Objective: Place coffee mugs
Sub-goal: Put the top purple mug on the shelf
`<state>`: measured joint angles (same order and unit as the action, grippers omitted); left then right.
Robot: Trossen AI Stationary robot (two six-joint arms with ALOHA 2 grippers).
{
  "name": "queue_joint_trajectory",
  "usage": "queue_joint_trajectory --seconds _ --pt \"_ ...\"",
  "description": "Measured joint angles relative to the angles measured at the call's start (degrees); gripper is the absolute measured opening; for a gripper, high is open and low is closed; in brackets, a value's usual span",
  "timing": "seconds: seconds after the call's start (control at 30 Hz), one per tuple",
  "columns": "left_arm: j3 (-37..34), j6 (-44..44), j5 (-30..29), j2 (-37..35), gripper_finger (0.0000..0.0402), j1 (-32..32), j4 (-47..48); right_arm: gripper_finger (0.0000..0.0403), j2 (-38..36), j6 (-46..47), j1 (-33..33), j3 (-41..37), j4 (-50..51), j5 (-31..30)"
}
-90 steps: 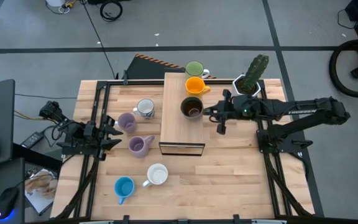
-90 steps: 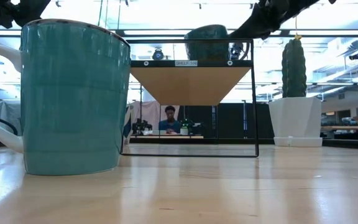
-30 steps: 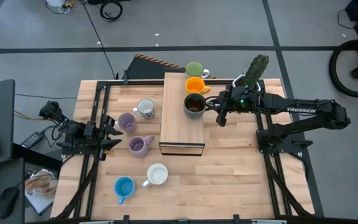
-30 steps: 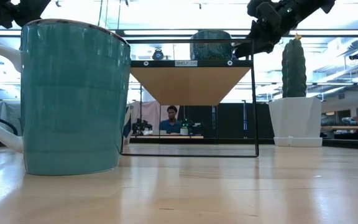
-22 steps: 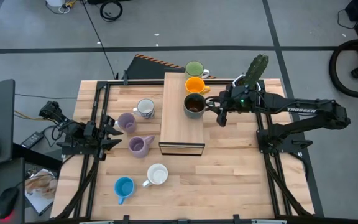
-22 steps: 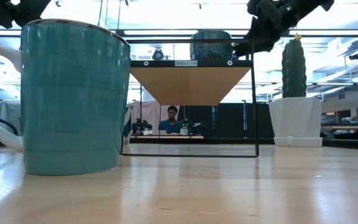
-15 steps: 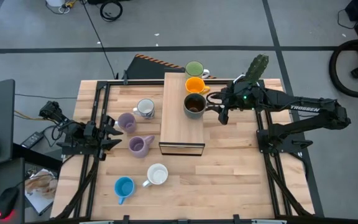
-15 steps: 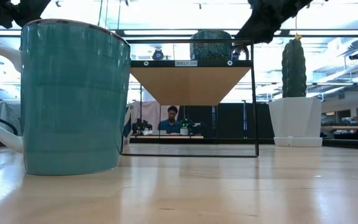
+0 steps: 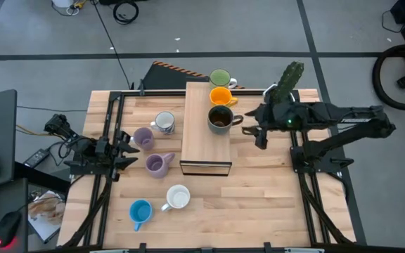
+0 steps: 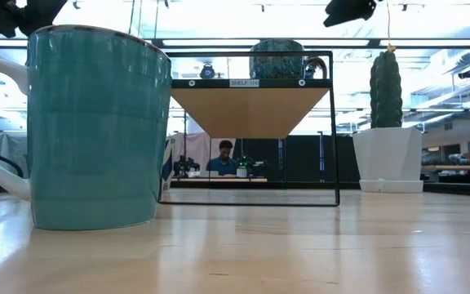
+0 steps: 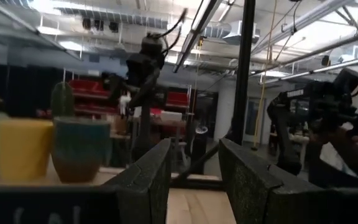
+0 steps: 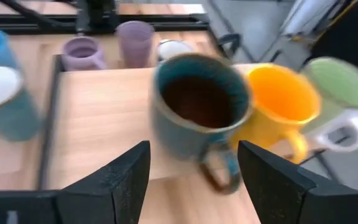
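Note:
Three coffee mugs stand in a row on the wooden shelf (image 9: 201, 140): green (image 9: 220, 77), orange (image 9: 220, 96) and dark teal (image 9: 219, 119). My right gripper (image 9: 257, 133) hovers open just right of the dark mug (image 12: 201, 102), whose handle (image 12: 219, 168) points at it, and touches nothing. On the table left of the shelf stand a patterned mug (image 9: 164, 122) and two lilac mugs (image 9: 143, 137) (image 9: 157, 164); a white mug (image 9: 178, 197) and a blue mug (image 9: 140, 211) stand nearer. My left gripper (image 11: 194, 171) waits open at the table's left edge.
A white faceted pot with a green cactus (image 9: 285, 88) stands at the far right, close behind my right arm. The shelf's thin black frame (image 10: 334, 131) rises from the table. Bare wood lies at the near right (image 9: 259, 204).
My right gripper has let go of the dark teal mug's handle, drawn back toward the table's right edge and risen. The mug stays upright on the shelf next to the orange one.

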<state>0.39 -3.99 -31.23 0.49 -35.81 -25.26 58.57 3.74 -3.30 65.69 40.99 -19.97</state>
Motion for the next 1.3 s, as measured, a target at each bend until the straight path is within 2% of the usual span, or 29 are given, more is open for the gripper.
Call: queue_joint_trajectory --seconds 0.1,0.2,0.4,0.5,0.57,0.67,0.73,0.93,1.13,1.3 --pt "0.0 3.4 0.0 1.8 0.0139 0.0 1.3 0.0247 -0.1 4.1 -3.2 -0.9 1.1 1.8" --pt "0.0 2.3 -1.6 4.6 0.0139 0.0 -0.7 0.0247 0.0 7.3 -6.8 -3.4 3.2 1.4" --pt "0.0 3.1 -4.2 10.3 0.0139 0.0 -4.1 0.0247 -0.2 10.9 -14.8 -8.5 2.0 -6.1" --pt "0.0 7.0 -9.3 12.0 0.0139 0.0 -7.0 0.0247 -0.3 10.8 -18.2 -11.0 0.2 -10.8" --pt "0.1 12.8 -13.8 12.6 0.0139 0.0 -8.3 0.0247 -0.3 10.3 -20.5 -12.9 -2.2 -13.7" --pt "1.9 17.7 -20.4 12.8 0.0139 0.1 -5.1 0.0247 -0.3 6.4 -23.0 -17.1 -7.8 -16.8" --pt "4.3 20.5 -21.9 13.1 0.0139 0.7 -1.7 0.0247 -0.3 3.9 -23.9 -19.8 -12.0 -17.6" --pt "12.2 31.5 -17.7 19.5 0.0139 4.3 12.2 0.0247 -2.6 2.4 -24.4 -25.2 -15.3 -16.5" --pt "17.5 30.2 -12.1 29.4 0.0139 7.4 14.5 0.0247 -5.0 6.0 -23.8 -28.2 -16.1 -16.5" --pt "24.4 32.1 -9.0 35.4 0.0139 9.6 30.1 0.0247 -5.0 5.4 -23.7 -28.2 -16.7 -17.1"
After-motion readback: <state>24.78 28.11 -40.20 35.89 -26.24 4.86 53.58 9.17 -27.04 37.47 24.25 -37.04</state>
